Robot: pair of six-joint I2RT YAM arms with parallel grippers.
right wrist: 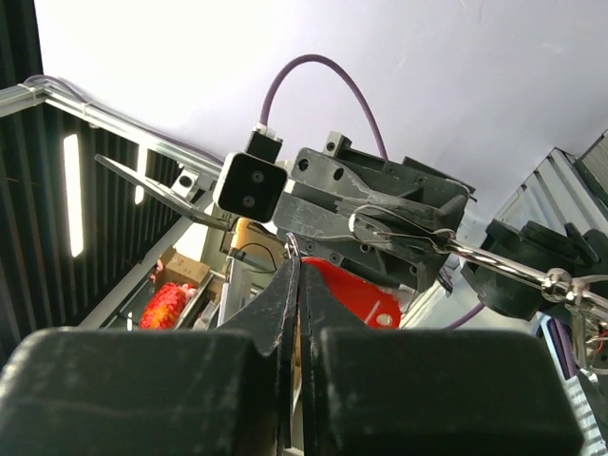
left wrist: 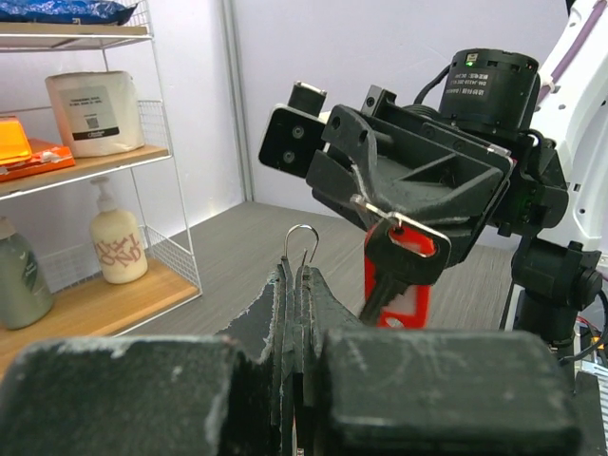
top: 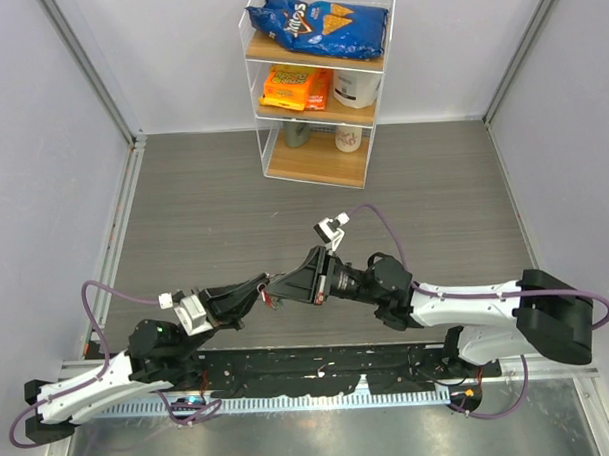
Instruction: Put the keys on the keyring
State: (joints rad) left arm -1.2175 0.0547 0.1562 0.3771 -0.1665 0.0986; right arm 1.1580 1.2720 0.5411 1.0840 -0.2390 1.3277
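In the top view the two arms meet at the middle of the frame over the grey table, and the work between them is too small to read: a red speck shows where the fingertips nearly meet, and the wire ring cannot be made out there at all.

The wrist views show more. Besides a metal chain and another silver ring, a keyring is visible, a thin silver loop. Only its upper arc stands clear at the centre of the left wrist view. The rest is buried between the fingers that hold it.

One key is visible, with a black plastic head, in front of a red tag, just right of centre in that same view. Its blade hangs clear of the fingers, pointing down and to the left. In the right wrist view the red tag shows only as a patch behind the near fingers.

The left gripper has its jaws pressed together, pinching the keyring, which stands upright out of the fingertips.

The right gripper also has its jaws closed to a thin slit, gripping the key's thin wire ring, with a small silver tip poking out at the top of the fingers.

Key and ring are near each other, the key just to the right of the loop in the left wrist view, with a gap between them.
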